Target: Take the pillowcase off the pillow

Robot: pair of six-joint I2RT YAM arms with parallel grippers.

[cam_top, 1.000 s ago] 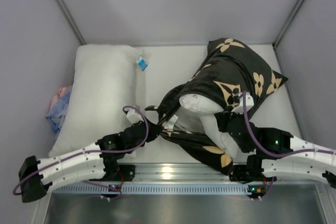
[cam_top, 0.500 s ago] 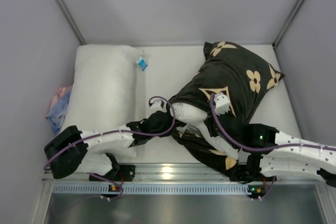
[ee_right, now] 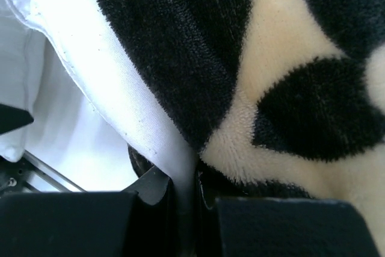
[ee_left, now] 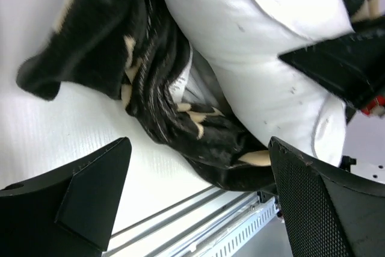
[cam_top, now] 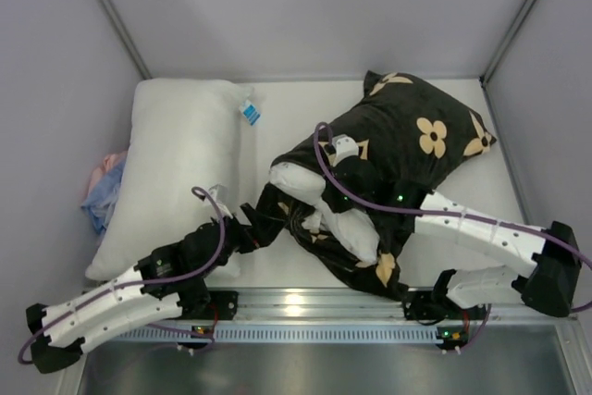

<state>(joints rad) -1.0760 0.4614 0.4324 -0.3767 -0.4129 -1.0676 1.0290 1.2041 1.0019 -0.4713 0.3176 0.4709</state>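
The black pillowcase [cam_top: 416,131] with tan flowers lies at the back right, its open end bunched toward the middle. The white pillow [cam_top: 298,178] bulges out of that open end. My right gripper [cam_top: 344,173] is shut on a fold of the pillow's white fabric [ee_right: 108,82], pinched between the jaws [ee_right: 185,200], with black velvet [ee_right: 180,40] pressed against it. My left gripper [cam_top: 250,228] stands open just left of the bunched pillowcase edge [ee_left: 108,46], fingers [ee_left: 90,191] wide apart with nothing between them. The pillow [ee_left: 264,46] fills the upper right of the left wrist view.
A second white pillow [cam_top: 180,164] with a blue-white tag [cam_top: 249,112] lies along the left side. A pink-blue cloth bundle [cam_top: 102,187] sits against the left wall. The metal rail [cam_top: 296,302] runs along the near edge, close under the pillowcase.
My left gripper opened, let go of the pillowcase edge and drew back slightly. My right gripper moved left and away from me with the pillow fabric, and the pillowcase shifted with it.
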